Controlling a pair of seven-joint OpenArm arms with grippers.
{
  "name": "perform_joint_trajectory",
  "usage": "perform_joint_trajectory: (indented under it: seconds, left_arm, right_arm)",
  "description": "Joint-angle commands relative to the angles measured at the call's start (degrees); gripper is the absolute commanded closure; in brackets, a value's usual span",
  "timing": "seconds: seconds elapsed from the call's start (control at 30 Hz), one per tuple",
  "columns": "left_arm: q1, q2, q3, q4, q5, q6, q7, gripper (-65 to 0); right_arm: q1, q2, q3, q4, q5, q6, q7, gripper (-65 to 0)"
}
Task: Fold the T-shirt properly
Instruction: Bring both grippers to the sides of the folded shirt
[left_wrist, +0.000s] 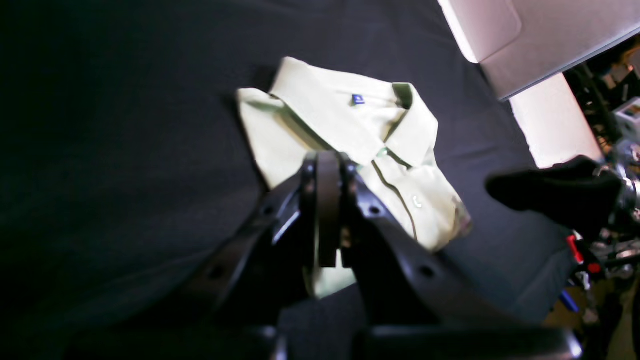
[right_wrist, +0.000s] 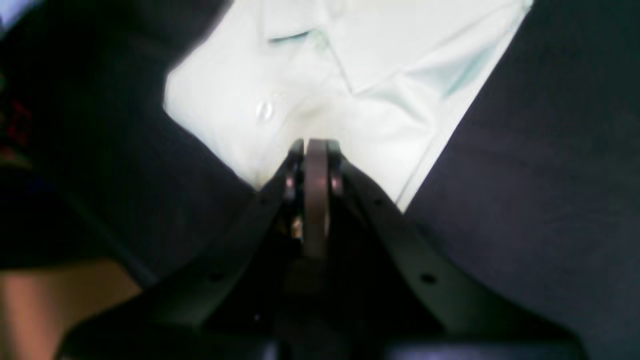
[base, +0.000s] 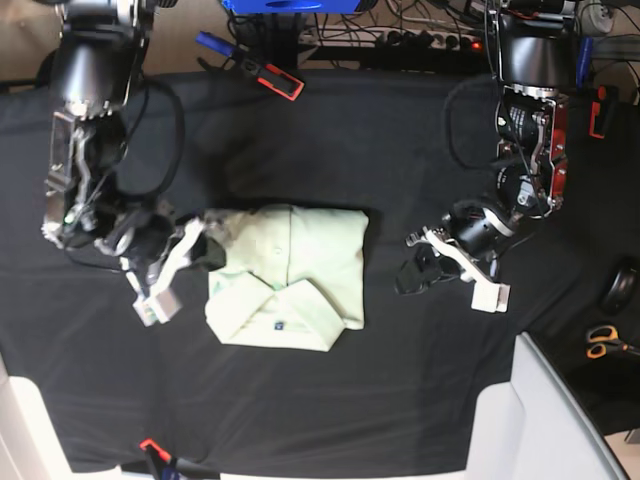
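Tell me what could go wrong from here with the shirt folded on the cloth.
1. The shut right gripper sits at the edge of the pale mint-green folded polo shirt; pulling away could drag that edge and undo the fold.
2. The corner nearest the right gripper looks rumpled, so the fold may end uneven.
3. The shut left gripper hovers over the black cloth and could snag it.

Robotics lab: black-draped table (base: 420, 150) (cables (base: 420, 25), power strip (base: 425, 40)).
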Motion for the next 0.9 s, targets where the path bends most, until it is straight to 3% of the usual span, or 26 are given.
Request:
perform_joint_trajectory:
  seconds: [0.0, 0.2, 0.53, 0.8, 0.87]
  left_arm:
    - [-0.04, -0.65, 0.01, 1.28, -1.15, -0.48, -0.88, 0.0]
    - [2.07, -2.06, 0.01, 1.45, -1.24, -0.39, -0.88, 0.0]
    - [1.98, -3.12, 0.45, 1.45, -1.24, -0.39, -0.71, 0.0]
    - [0.22, 3.48, 0.62, -0.92, -1.24, -0.39, -0.36, 0.0]
    - [-0.30, 5.24, 0.27, -3.03, -1.24, -0.39, 2.37, 0.0]
  right_arm:
    - [1.80, 0.21, 1.93, -0.70, 2.60, 0.58, -0.85, 0.0]
    - [5.14, 0.21, 9.66, -9.66, 12.00, 0.58, -9.55, 0.0]
    - [5.23, 0.12, 10.81, -17.49, 26.86, -10.45, -10.78, 0.0]
    - [5.41, -0.93, 10.89, -22.24, 28.27, -11.07, -10.78, 0.0]
    - [5.41, -1.37, 10.89, -22.41, 28.09, -11.07, -10.78, 0.0]
